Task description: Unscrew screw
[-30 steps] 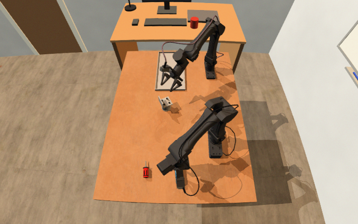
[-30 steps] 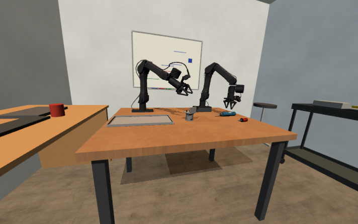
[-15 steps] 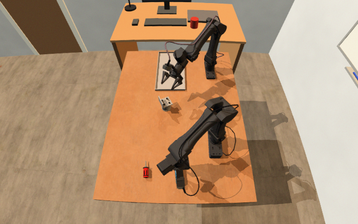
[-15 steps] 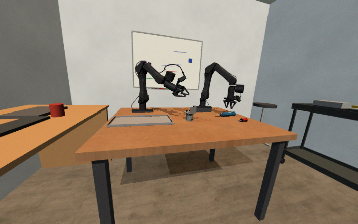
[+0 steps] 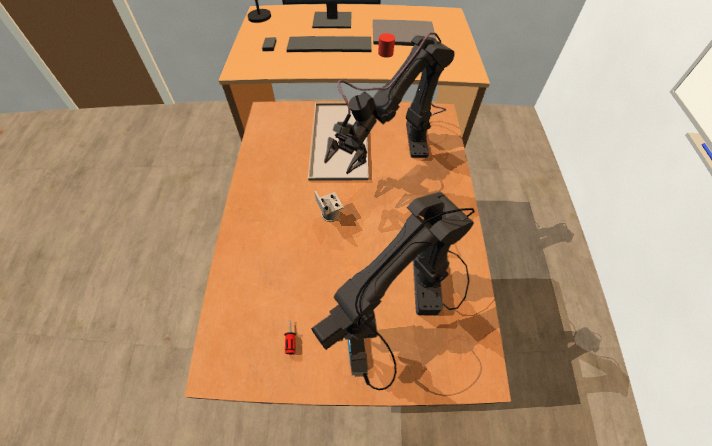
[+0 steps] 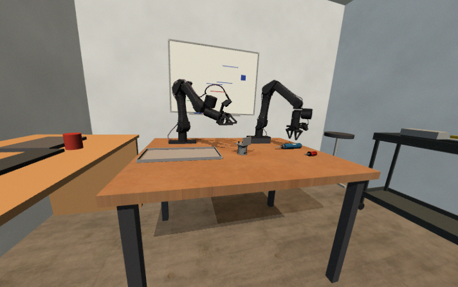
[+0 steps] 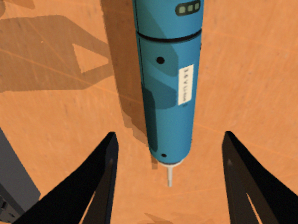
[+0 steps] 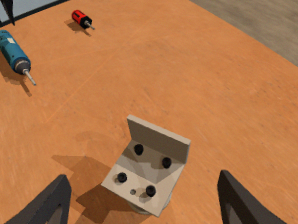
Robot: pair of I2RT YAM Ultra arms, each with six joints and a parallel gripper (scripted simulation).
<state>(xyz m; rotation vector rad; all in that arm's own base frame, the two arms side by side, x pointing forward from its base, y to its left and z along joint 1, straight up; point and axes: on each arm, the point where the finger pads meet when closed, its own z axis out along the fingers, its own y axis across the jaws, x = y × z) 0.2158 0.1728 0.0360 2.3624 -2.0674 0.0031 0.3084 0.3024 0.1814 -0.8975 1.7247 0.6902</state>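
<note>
Evidently, the left tool (image 6: 294,138) (image 7: 169,138) stood open above the electric screwdriver (image 5: 350,347) (image 6: 291,145) (image 7: 170,90) (image 8: 13,51), which lay on its side on the worktop (image 5: 252,236) (image 6: 236,172) (image 7: 250,75) (image 8: 225,100). In the left wrist view, the slender bit pointed between the parted fingers (nothing was gripped), and the lower part of the blue barrel lay in line with that gap. The top view showed only a strip of the barrel beside the arm.

The right tool (image 5: 337,165) (image 6: 233,122) (image 8: 143,180) was likewise open and empty, raised above the worktop and angled downward. From above, its fingers overlapped the tray (image 5: 311,141) (image 6: 179,160).

The joint module (image 5: 329,215) (image 6: 242,149) (image 8: 136,206) stood upright near the tray, well apart from the electric screwdriver. The bracket (image 5: 331,202) (image 6: 246,141) (image 8: 159,137) rested on its top, with one flange rising along an edge. Four dark screws (image 5: 336,204) (image 8: 151,190) occupied the bracket's flat plate, together with a small hole near one edge; their seating depths could not be told apart with confidence at this angle.

A red screwdriver (image 5: 290,343) (image 6: 312,153) (image 8: 81,18) (the shorter of the two drivers) lay near the electric one, touching neither it nor either tool.
</note>
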